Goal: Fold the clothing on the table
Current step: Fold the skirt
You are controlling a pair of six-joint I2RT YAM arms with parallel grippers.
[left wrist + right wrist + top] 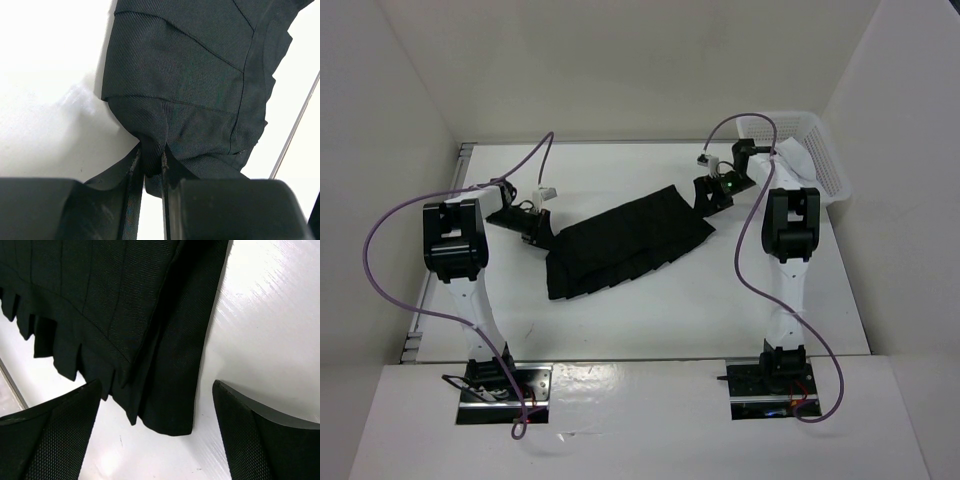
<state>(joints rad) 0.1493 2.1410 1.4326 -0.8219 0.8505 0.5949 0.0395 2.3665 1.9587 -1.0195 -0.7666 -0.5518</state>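
Observation:
The clothing (625, 245) is a black pleated skirt lying at a slant across the middle of the white table (650, 320). My left gripper (542, 235) is at its left end. In the left wrist view the left gripper (150, 156) is shut on a bunched fold of the black fabric (190, 75), which spreads away from the fingers. My right gripper (710, 195) hovers at the skirt's far right corner. In the right wrist view the right gripper (156, 385) stands open, with the skirt's corner (170, 405) lying flat between its two fingers (60, 430) and touched by neither.
A white mesh basket (810, 150) stands at the back right corner of the table, just behind the right arm. Purple cables (535, 160) loop over both arms. White walls close in the table on the left, back and right.

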